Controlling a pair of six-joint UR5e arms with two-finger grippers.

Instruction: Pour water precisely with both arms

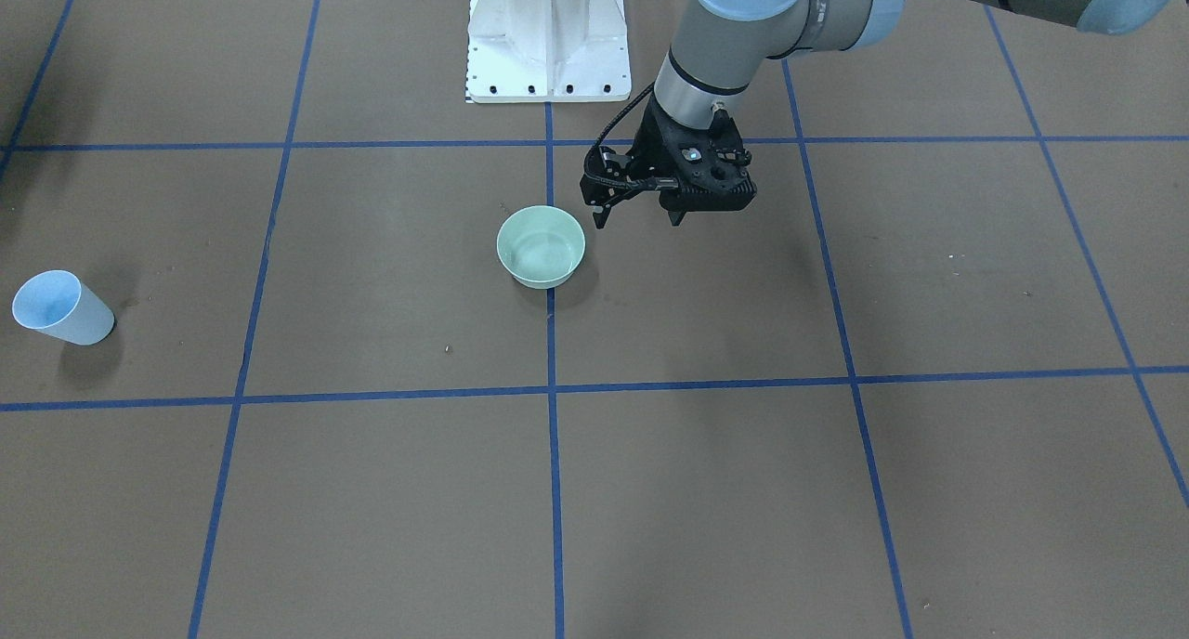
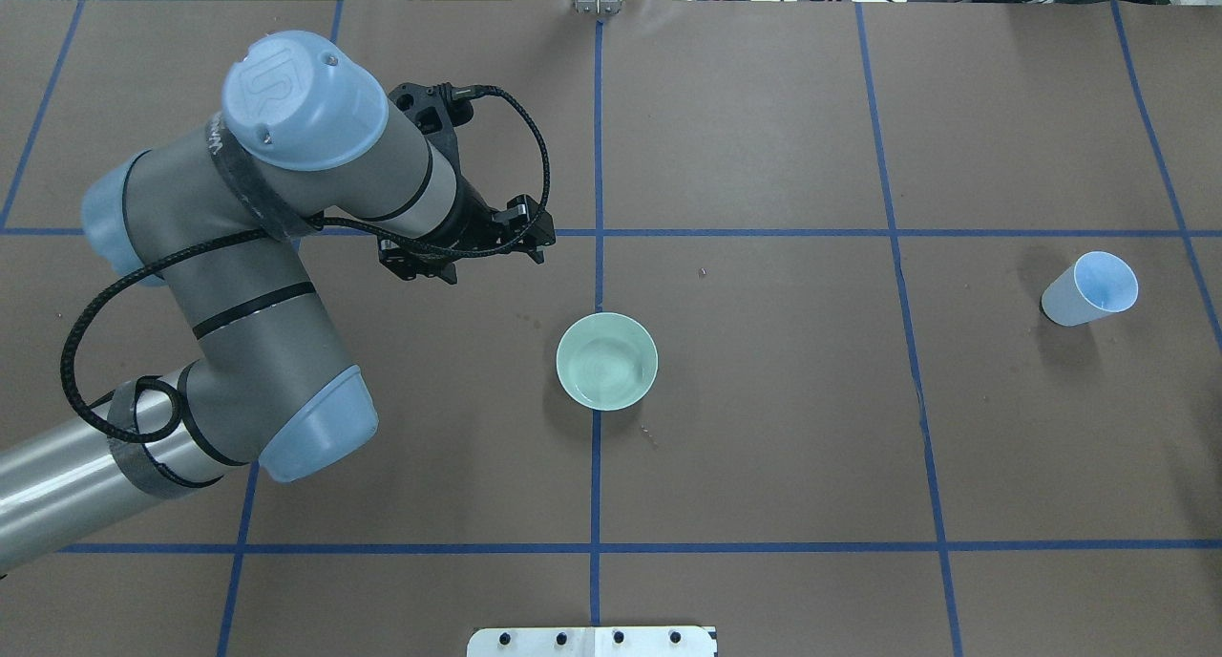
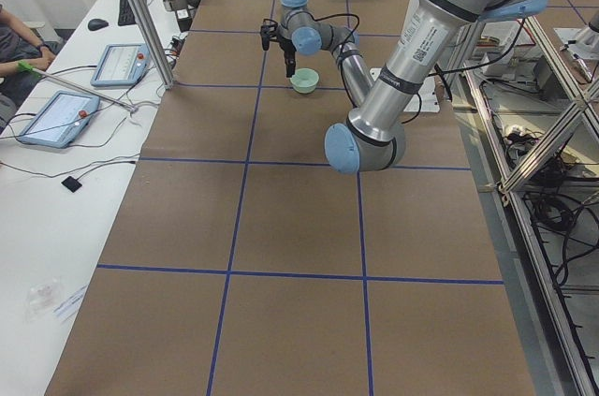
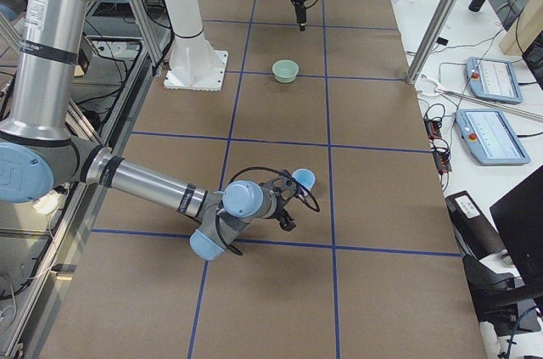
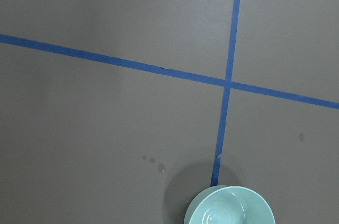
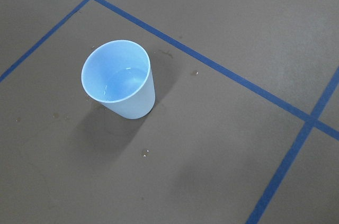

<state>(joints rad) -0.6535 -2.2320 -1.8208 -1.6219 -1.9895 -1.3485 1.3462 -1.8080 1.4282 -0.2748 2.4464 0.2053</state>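
The left arm (image 2: 258, 332) comes in from the near left corner of the bench (image 2: 764, 428). It folds at the elbow and reaches forward, its wrist turned so that the tool faces down. Near the middle of the bench a pale green bowl (image 2: 607, 362) stands upright on a blue tape line, mouth up. The water (image 2: 603, 363) shows in it as faint whitish ripples. Well apart from it, on the robot's right, a light blue cup (image 2: 1090, 289) stands on its base, long axis vertical and open end up. A thin pool glints in its bottom (image 6: 127, 82), and a few drops lie on the bench around it. The right arm (image 4: 144, 181) lies low and stretched out, with the right claw (image 4: 285, 216) just beside the cup. That claw is spread wide. Just beyond the bowl, toward the robot's left, the left claw (image 1: 638, 219) hangs over the bench. Its fingers are spread wide and point down, with nothing between them and clear of the bowl.
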